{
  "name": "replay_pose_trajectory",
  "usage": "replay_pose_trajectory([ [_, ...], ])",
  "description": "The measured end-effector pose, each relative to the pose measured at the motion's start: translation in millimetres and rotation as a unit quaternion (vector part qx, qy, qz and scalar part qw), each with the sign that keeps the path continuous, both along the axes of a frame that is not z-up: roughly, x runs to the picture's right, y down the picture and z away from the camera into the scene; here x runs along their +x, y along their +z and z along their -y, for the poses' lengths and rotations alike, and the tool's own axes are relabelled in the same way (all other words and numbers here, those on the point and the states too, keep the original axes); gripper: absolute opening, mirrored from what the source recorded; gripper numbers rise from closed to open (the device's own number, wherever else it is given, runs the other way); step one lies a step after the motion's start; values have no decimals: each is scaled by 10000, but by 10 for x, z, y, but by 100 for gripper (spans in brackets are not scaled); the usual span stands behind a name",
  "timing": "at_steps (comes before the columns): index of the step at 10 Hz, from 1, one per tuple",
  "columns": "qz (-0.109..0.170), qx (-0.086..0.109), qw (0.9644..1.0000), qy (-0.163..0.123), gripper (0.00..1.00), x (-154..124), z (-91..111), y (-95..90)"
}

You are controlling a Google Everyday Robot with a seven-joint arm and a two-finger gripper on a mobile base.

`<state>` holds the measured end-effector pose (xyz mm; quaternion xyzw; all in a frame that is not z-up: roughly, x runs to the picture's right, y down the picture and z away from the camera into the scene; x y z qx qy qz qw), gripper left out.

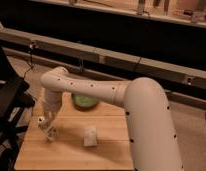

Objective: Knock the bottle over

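My arm (111, 95) reaches from the right, bends at the elbow over the far left part of the wooden worktop (108, 152), and drops down to my hand (49, 124), which hangs low over the left side of the boards. The bottle (42, 121) is right at my hand, near the left edge of the worktop, with its pale cap end showing on the left of my fingers; I cannot tell whether it stands straight or leans, nor whether my hand touches it or is only just beside it. Whether my hand is released or clenched I cannot tell either, since the fingers blend with the bottle and the clear thing below them. A green bowl (85, 101) sits on the far side of the worktop, partly hidden behind my arm. A small pale block (89, 136) rests nearer the front, to the right of my hand and apart from it. A dark chair (7, 107) stands off the left edge of the worktop.
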<state>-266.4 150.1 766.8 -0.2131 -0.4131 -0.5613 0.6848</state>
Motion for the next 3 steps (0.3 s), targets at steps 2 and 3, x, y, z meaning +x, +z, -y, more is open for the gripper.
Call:
replay_pose_trajectory([
  [2, -104, 6, 9999, -88, 6, -7, -19, -140],
  [3, -148, -9, 9998, -146, 6, -16, -51, -194],
])
